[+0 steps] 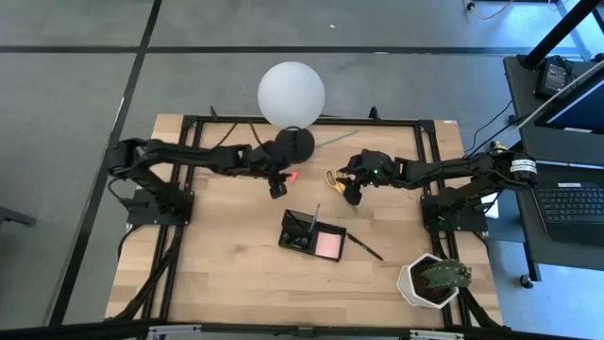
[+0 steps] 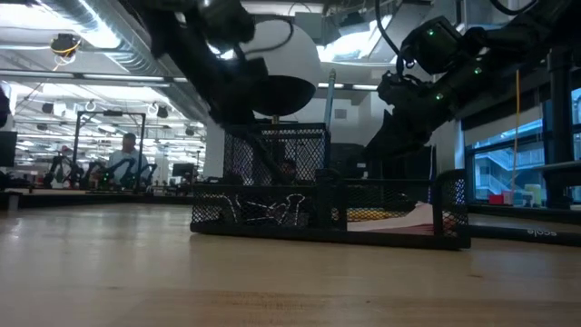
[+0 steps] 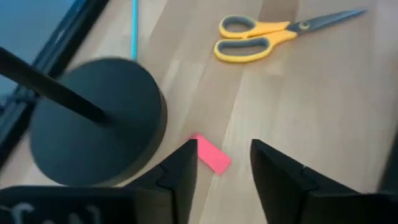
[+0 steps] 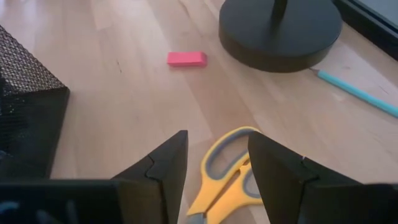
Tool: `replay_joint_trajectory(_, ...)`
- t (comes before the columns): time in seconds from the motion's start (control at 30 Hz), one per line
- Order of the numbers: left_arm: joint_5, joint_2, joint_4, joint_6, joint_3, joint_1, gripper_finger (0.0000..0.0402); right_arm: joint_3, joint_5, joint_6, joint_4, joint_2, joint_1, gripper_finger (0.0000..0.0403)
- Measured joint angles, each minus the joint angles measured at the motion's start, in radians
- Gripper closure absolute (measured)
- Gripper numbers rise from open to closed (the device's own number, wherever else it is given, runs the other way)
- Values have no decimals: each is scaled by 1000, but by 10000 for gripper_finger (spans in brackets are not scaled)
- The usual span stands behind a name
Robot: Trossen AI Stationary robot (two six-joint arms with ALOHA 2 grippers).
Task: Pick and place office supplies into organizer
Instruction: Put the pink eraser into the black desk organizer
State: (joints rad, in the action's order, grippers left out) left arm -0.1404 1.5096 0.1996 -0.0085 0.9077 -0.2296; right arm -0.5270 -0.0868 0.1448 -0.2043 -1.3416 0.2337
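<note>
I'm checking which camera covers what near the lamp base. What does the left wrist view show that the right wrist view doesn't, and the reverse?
Only the left wrist view shows the whole yellow-handled scissors, blades included, and the open left claw poised over the pink eraser-like block. Only the right wrist view shows a clear corner of the black mesh organizer and the open right claw above the scissors' handle loops. Both show the scissors, the pink block, the lamp's round black base and the thin blue-green stick on the wooden table.
</note>
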Motion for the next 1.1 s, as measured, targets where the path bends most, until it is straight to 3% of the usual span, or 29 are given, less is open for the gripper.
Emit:
replay_joint_trajectory(0.23,-85,137,-84,-17,0,26,225,0,0,-23,5,0,0,232)
replay_joint_trajectory(0.33,-156,190,-113,-83,0,31,224,0,0,-25,8,0,0,232)
replay_joint_trajectory(0.53,-174,267,-161,-179,0,33,223,0,0,-26,17,0,0,232)
replay_joint_trajectory(0.77,-288,303,-173,-256,-1,33,223,0,0,-26,16,0,0,232)
replay_joint_trajectory(1.1,-252,369,-261,-286,2,39,223,0,0,-46,10,0,-1,232)
